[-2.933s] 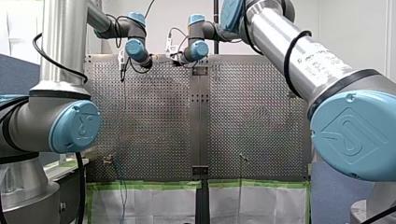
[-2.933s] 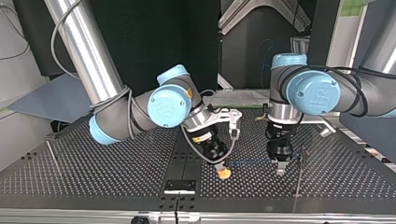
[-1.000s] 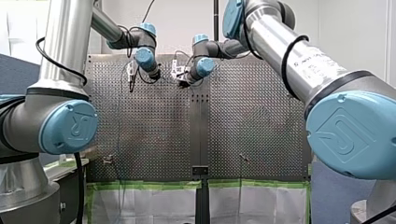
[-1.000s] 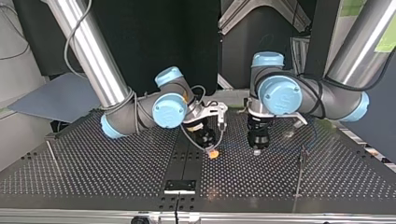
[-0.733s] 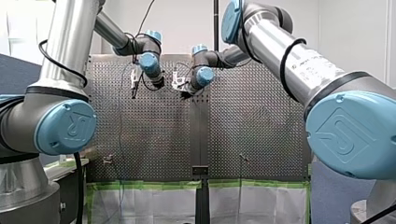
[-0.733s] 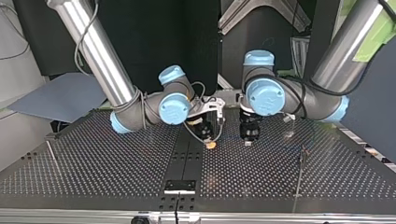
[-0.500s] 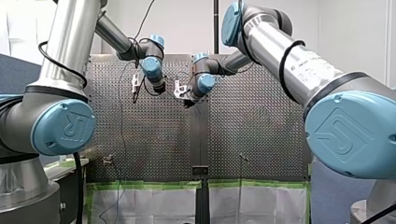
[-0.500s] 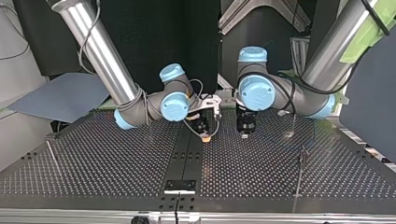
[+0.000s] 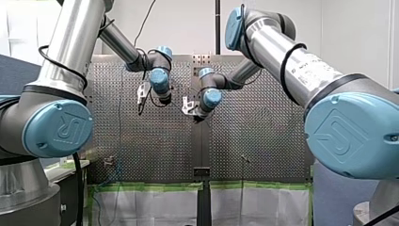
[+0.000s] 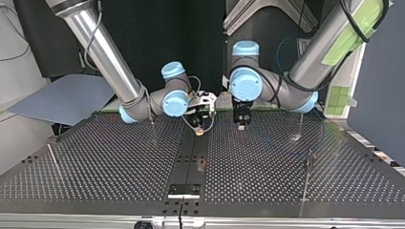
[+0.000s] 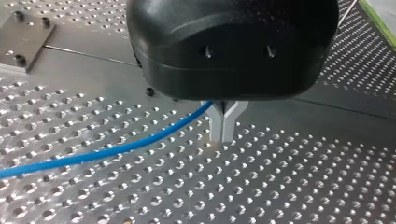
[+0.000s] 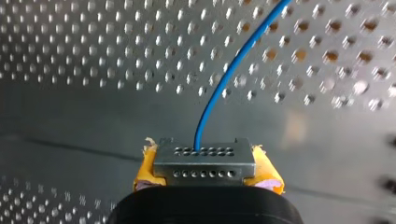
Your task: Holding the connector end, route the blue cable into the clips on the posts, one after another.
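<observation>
A blue cable (image 11: 107, 151) crosses the silver table (image 11: 303, 186), patterned with rows of holes. The left gripper (image 11: 223, 123) is black with pale grey fingers (image 11: 215, 125). Yellow pads (image 12: 268, 171) on the right gripper (image 12: 204, 156) flank a grey, hole-dotted connector (image 12: 204, 165).

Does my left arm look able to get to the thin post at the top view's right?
Probably yes. My left gripper, shut on the blue cable, hangs over the table, and nothing stands between it and the post.

Count: 2 arms, left arm (image 10: 315, 52) and right arm (image 10: 105, 52). 2 grippers, left gripper (image 11: 223, 133) and right gripper (image 10: 200, 130). 1 blue cable (image 11: 116, 149). 1 connector (image 12: 204, 161). 1 table (image 10: 95, 176). 4 posts (image 10: 51, 155) (image 10: 307, 176) (image 10: 298, 128) in top view.
</observation>
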Controlling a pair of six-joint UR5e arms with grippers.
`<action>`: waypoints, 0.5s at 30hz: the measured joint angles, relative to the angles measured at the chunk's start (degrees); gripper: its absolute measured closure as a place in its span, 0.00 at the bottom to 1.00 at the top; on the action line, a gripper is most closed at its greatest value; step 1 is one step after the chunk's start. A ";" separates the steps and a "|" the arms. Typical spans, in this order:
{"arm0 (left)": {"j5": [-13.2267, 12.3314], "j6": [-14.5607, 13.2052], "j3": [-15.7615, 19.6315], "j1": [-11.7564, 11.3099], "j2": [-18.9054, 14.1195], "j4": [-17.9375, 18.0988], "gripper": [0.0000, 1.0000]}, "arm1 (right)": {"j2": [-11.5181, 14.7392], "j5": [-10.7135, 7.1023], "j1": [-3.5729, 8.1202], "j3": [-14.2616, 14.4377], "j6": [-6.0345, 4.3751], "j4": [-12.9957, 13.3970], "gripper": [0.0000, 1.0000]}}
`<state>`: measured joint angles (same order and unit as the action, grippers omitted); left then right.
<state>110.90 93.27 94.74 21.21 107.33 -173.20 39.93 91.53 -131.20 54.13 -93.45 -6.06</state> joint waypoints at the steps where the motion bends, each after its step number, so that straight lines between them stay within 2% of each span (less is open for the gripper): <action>1: 0.23 0.00 0.45 0.19 0.09 0.40 1.00 | 0.26 0.27 0.14 0.59 -0.02 0.60 1.00; 10: 1.78 0.47 2.20 2.64 3.70 2.04 1.00 | 3.34 1.65 0.72 5.39 -0.23 5.38 1.00; 15: 2.28 1.86 2.25 5.29 6.49 4.28 1.00 | 5.91 2.54 1.56 8.05 -1.80 8.04 1.00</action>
<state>113.18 95.12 96.99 26.50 113.82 -168.92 45.84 94.08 -129.64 62.18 -95.25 1.99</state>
